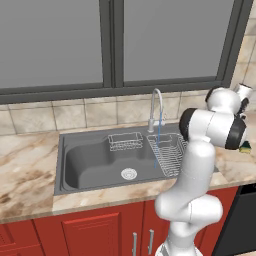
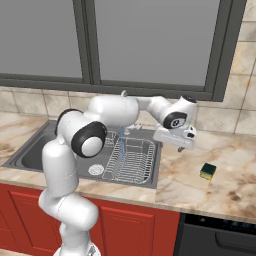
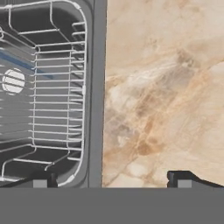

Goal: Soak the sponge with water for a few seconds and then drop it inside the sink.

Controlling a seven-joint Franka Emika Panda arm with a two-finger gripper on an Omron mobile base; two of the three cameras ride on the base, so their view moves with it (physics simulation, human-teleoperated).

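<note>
My end effector (image 3: 109, 180) hangs open and empty, its two dark fingertips (image 3: 180, 178) spread wide at the bottom of the hand view, straddling the right rim of the sink (image 3: 97, 87) and bare marble counter (image 3: 162, 87). From the right base view my end effector (image 2: 183, 146) hovers above the counter just right of the sink, well apart from the one sponge (image 2: 208, 171), which lies flat on open counter to my right. The left base view catches just a sliver of the sponge (image 1: 245, 147) behind my arm. One thin stream of water (image 1: 159, 132) runs from the single faucet (image 1: 156, 107) into the wire rack (image 1: 172, 150); a second, smaller basket (image 1: 125, 141) sits beside it.
</note>
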